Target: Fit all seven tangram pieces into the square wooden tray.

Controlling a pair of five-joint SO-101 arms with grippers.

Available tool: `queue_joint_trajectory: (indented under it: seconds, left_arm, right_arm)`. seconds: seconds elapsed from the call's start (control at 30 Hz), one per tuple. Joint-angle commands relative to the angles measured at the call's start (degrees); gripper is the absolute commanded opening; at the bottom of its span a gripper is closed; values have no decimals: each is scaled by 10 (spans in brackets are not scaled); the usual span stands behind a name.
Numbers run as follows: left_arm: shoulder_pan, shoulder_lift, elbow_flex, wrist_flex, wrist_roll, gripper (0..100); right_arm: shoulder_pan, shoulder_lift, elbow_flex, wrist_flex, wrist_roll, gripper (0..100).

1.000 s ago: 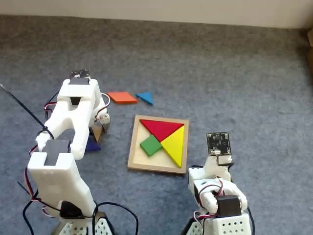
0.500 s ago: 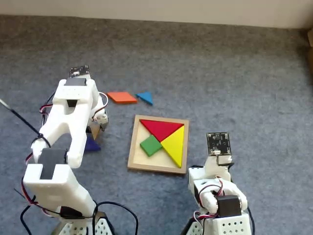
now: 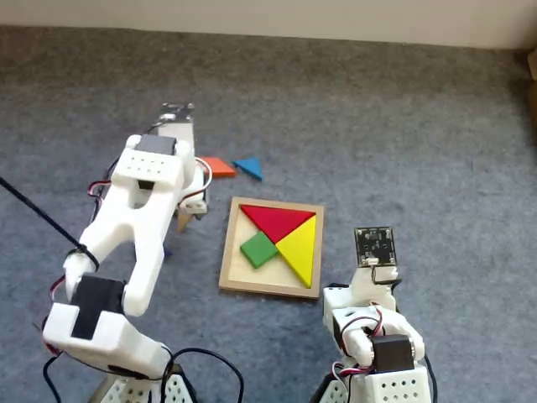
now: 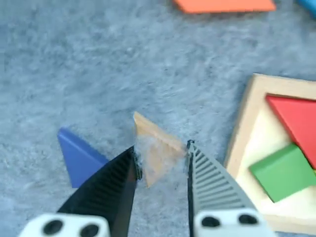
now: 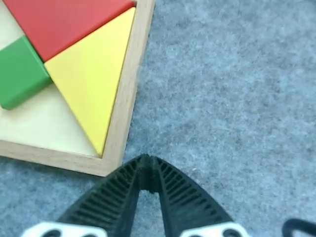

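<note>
Tray (image 3: 226, 249) has left gripper (image 4: 161, 149) pinching tan triangle (image 4: 154, 140) at its 9 o'clock, right gripper's (image 5: 147, 163) fingers pressed together at 5 o'clock.

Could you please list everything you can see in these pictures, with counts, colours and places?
carpet: 1, grey, under everything
tray: 1, pale wood, on the carpet between the arms
red triangle: 1, red, in the tray
yellow triangle: 1, yellow, in the tray, beside the red one
green square: 1, green, in the tray
orange parallelogram: 1, orange, on the carpet beyond the tray
light blue triangle: 1, light blue, beside the parallelogram
dark blue triangle: 1, dark blue, on the carpet
tan triangle: 1, tan, between the left fingers
left fingers: 2, black, shut on the tan triangle
right fingers: 2, black, shut, by the tray's corner
</note>
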Motion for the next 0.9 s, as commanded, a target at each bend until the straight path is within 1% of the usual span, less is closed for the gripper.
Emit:
queue_joint_trajectory:
  seconds: [0.0, 0.23, 0.5, 0.7, 0.87]
  left_arm:
    - [53, -48, -2, 5, -31, 18]
    - [119, -48, -3, -11, -114, 18]
    - [156, -45, 6, -57, -193, 21]
    - [167, -6, 71, -160, -205, 21]
    - [167, 14, 73, -170, -205, 21]
  right_arm:
    - [5, -9, 86, 4, -3, 15]
    - [5, -9, 86, 4, -3, 15]
    - [5, -9, 86, 4, -3, 15]
    - [5, -9, 86, 4, -3, 15]
    - [5, -9, 86, 4, -3, 15]
